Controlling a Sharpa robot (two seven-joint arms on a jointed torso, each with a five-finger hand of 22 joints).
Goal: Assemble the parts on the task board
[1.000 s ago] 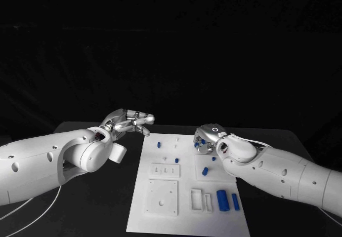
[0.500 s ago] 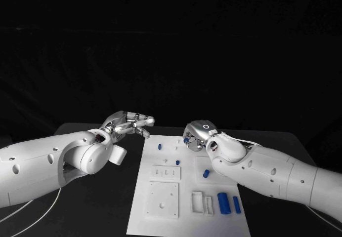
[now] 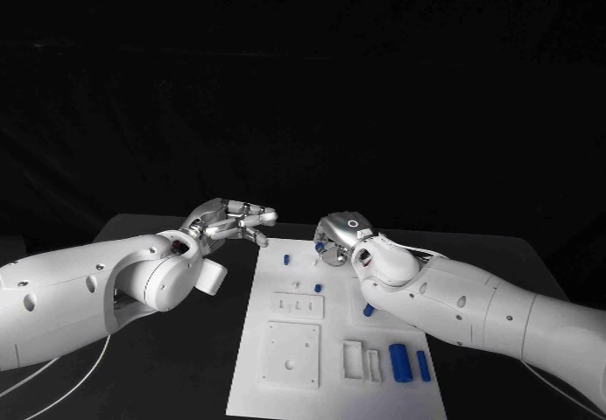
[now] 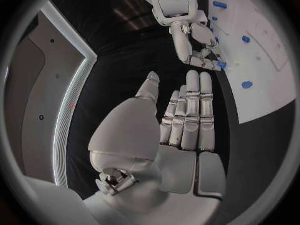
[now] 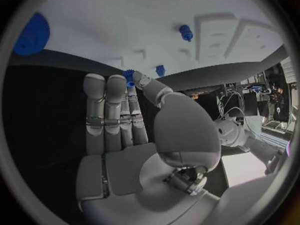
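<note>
The white task board (image 3: pixel 331 385) lies in the middle of the black table. My right hand (image 3: pixel 337 236) hovers over its far edge and pinches a small blue part (image 5: pixel 129 75) between thumb and fingertip. The left wrist view shows that same right hand (image 4: pixel 193 39) with the blue part (image 4: pixel 222 64) at its fingertips. My left hand (image 3: pixel 235 218) is off the board's far left corner, fingers straight, holding nothing. Loose blue parts lie on the board: a small one (image 3: pixel 286 259) far left, another (image 3: pixel 319 287) mid-board, and two longer cylinders (image 3: pixel 399 361) near the front right.
Raised white blocks (image 3: pixel 291 352) and slotted fixtures (image 3: pixel 351 360) stand on the board's near half. A further blue part (image 3: pixel 369 309) lies beside my right forearm. Bare black table (image 3: pixel 189 376) flanks the board on both sides.
My right hand has moved left along the board's far edge, still pinching the small blue part. The left hand has barely moved.
</note>
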